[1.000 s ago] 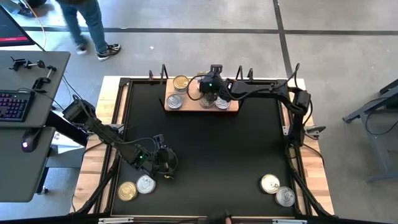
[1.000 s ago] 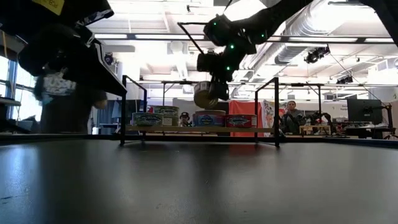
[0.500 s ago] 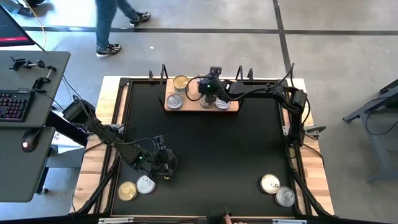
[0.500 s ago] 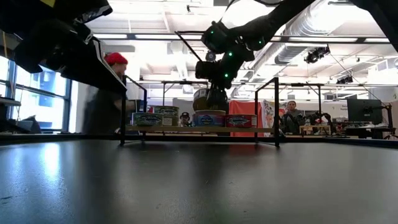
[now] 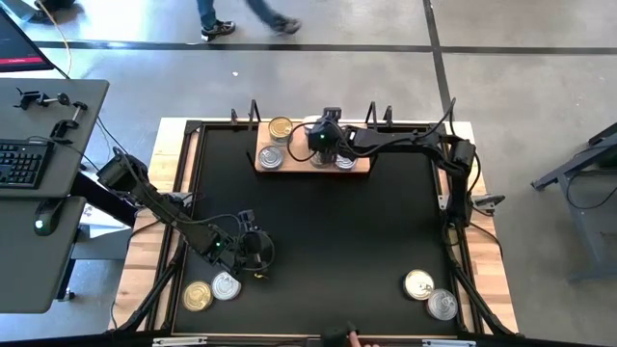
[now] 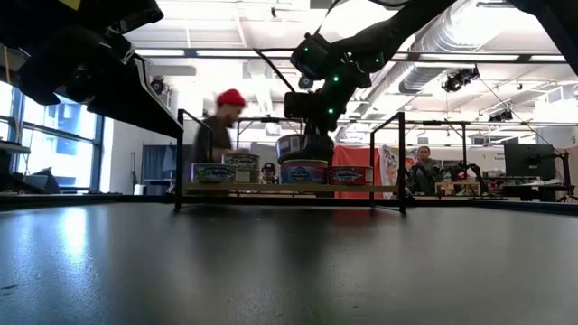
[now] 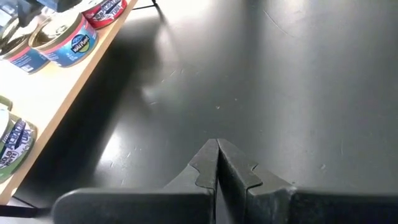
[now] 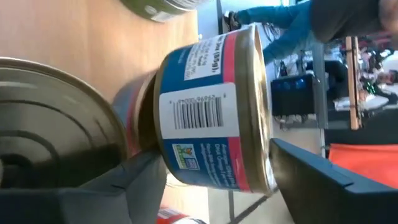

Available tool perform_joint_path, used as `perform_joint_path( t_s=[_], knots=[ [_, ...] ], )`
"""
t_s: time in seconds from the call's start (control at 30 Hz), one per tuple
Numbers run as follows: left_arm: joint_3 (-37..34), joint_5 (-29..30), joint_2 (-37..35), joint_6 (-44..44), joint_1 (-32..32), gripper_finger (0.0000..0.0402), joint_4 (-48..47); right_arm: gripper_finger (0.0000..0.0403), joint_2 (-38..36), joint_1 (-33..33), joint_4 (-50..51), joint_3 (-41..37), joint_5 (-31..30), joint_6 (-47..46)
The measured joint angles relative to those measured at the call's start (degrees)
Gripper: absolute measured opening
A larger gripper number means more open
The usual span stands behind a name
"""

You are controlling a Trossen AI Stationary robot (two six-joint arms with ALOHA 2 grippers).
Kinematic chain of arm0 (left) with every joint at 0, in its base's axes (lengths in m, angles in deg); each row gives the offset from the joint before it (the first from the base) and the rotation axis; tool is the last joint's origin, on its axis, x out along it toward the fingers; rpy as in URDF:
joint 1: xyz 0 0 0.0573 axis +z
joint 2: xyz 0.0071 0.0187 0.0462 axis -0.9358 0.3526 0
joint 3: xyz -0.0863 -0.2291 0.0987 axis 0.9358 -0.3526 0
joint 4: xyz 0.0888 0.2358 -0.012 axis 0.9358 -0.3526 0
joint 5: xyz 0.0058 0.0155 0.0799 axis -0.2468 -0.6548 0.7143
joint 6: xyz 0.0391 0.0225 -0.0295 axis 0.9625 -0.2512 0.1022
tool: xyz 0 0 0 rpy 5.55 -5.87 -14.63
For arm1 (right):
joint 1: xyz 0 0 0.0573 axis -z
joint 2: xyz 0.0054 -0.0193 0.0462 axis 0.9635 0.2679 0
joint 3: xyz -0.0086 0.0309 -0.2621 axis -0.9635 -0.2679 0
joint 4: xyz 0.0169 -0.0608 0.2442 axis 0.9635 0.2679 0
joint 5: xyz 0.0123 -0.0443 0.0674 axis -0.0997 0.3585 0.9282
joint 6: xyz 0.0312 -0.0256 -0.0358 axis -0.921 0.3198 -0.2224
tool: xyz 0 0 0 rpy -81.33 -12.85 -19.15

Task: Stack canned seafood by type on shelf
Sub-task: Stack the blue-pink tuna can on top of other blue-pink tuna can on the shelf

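Observation:
The shelf (image 5: pixel 313 164), a light wooden board with black uprights, stands at the table's far edge with canned seafood on it. In its middle one blue-and-pink tin (image 8: pixel 211 118) stands upright on another tin (image 6: pixel 303 171). My right gripper (image 8: pixel 214 180) is open around the upper tin, one finger past its lid, the other by its base. Other tins (image 6: pixel 214 172) and a red one (image 6: pixel 350 174) rest on the board. My left gripper (image 7: pixel 217 165) is shut over the black tabletop at the near left, touching nothing. My right gripper comes level from the table's right side. One finger (image 8: pixel 323 174) stands just above the upper tin's lid (image 8: pixel 264 106) with a thin gap. The other finger (image 8: pixel 140 180) lies at the base rim (image 8: pixel 163 140); whether it touches I cannot tell. The tin rests on the tin beneath.
Loose tins lie on the black tabletop: a gold one (image 5: pixel 198 296) and a silver one (image 5: pixel 225 285) at the near left, two more (image 5: pixel 419 283) (image 5: pixel 442 305) at the near right. A person walks beyond the far edge.
My right gripper has sunk a little toward the shelf with its tin. The tin hung tilted and clear above the middle tin a second ago; now it stands level on top of that tin.

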Motion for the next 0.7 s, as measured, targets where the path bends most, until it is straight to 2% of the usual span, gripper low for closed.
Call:
perform_joint_path(
  t_s=[0.2, 0.43, 0.57, 0.7],
  knots=[
    [0.0, -0.18, 0.01, -0.04, 0.0, 0.0, 0.02, 0.0275, -0.52, -0.53, 5.53, 2.42, -3.26, -0.3],
    [0.0, -0.19, 0.01, -0.04, 0.0, 0.0, 0.04, 0.0275, -0.59, -1.65, 11.04, 5.51, -3.31, -0.89],
    [0.0, -0.19, 0.01, -0.04, 0.0, 0.0, 0.04, 0.0275, -0.59, -1.6, 11.44, 5.77, -2.83, -1.31],
    [0.0, -0.19, 0.01, -0.04, 0.0, 0.0, 0.03, 0.0275, -0.59, -1.29, 11.72, 5.77, 0.12, -2.4]
  ],
)
